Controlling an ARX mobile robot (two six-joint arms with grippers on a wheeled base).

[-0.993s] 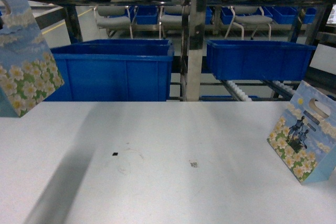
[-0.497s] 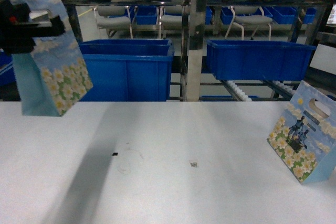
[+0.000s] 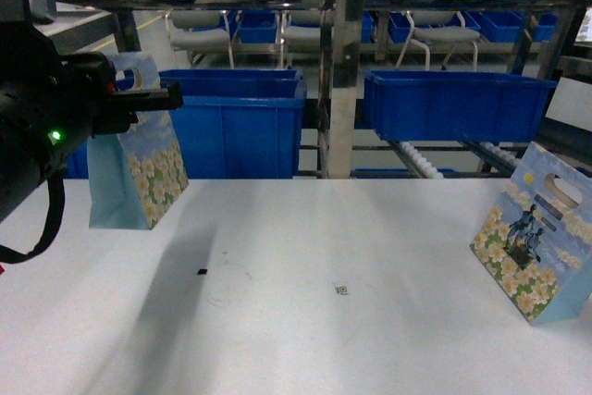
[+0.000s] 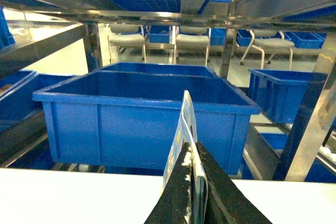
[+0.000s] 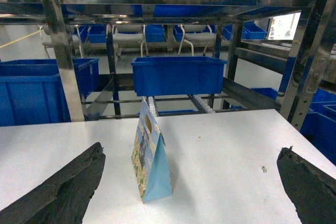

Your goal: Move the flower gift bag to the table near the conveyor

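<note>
Gripping flower gift bag (image 3: 137, 159), left tool (image 3: 157, 97)

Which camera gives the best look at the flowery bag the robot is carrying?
The head view: the carried flower bag hangs from the left gripper, its printed side facing the camera. The left wrist view shows only its thin top edge between the fingers. The right wrist view shows only the other bag.
</note>
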